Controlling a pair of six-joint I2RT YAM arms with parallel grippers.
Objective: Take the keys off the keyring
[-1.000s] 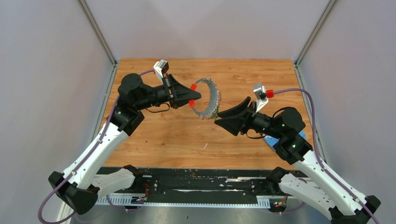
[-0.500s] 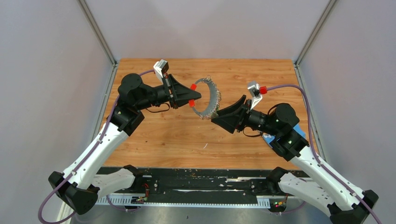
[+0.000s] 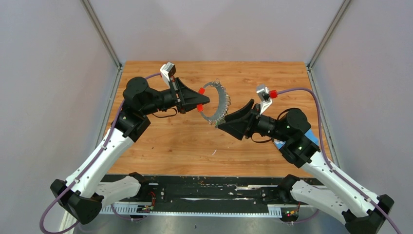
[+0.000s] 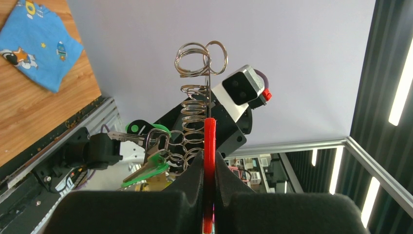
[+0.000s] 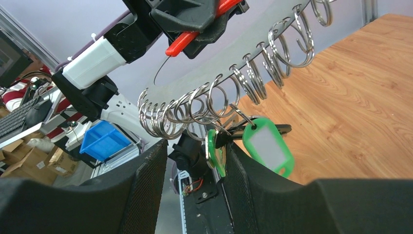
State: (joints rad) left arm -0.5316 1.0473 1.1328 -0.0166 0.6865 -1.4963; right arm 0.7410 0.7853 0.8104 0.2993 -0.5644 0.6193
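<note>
The left gripper (image 3: 207, 100) was clamped on the red plastic sleeve (image 4: 209, 146) of the keyring (image 3: 225, 100), a flat grey crescent-shaped band held above the table (image 3: 165, 141). Coiled steel split rings (image 5: 214, 105) lined the band. The right gripper (image 5: 195, 151) held its mesh-textured black fingers apart around the hanging green-headed keys (image 5: 213, 146); contact could not be confirmed. The table was wood-grain laminate, enclosed by plain pale walls (image 3: 219, 29).

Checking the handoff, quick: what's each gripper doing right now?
Left gripper: shut on the keyring, at its red sleeve.
Right gripper: open, the keys hanging between its jaws.
</note>
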